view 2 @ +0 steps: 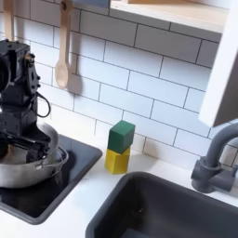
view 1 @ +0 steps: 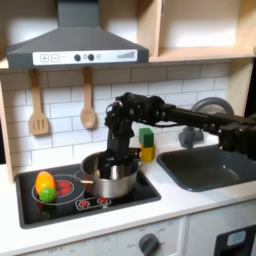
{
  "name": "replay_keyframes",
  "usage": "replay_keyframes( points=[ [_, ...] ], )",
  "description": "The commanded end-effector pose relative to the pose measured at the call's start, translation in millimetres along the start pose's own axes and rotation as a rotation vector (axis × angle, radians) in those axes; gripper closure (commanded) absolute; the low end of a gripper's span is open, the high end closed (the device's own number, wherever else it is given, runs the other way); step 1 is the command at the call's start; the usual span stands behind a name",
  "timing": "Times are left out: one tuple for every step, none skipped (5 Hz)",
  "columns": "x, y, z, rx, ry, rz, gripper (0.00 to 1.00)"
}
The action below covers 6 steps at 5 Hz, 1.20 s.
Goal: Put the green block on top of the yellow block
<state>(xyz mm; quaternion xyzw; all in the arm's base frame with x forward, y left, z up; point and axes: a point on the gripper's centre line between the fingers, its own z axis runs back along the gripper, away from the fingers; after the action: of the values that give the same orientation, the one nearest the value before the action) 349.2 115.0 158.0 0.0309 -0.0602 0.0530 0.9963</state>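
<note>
Small green cube block sits stacked on small yellow cube block, on white counter. End effector at 9 o'clock, over steel pot; grip state indeterminate.

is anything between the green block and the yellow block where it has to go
Nothing visible does. In both exterior views the green block already sits directly on top of the yellow block, touching it. The gripper is apart from the stack, over the steel pot on the stove.
</note>
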Motion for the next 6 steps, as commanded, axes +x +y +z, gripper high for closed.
replay_keyframes(
  points=[
    [4.1, 2.7, 2.8, 0.018, -0.015, 0.013, 0.00],
    [7.4, 6.8, 11.0, 0.015, -0.034, 0.034, 0.00],
    [11.8, 6.1, 19.8, 0.016, -0.050, 0.027, 0.00],
    [12.8, 6.4, 24.9, 0.013, -0.049, 0.015, 0.00],
    [8.6, 0.9, 30.7, 0.000, -0.038, -0.008, 0.00],
    [1.3, -3.6, 30.0, -0.007, -0.018, -0.034, 0.00]
  ],
)
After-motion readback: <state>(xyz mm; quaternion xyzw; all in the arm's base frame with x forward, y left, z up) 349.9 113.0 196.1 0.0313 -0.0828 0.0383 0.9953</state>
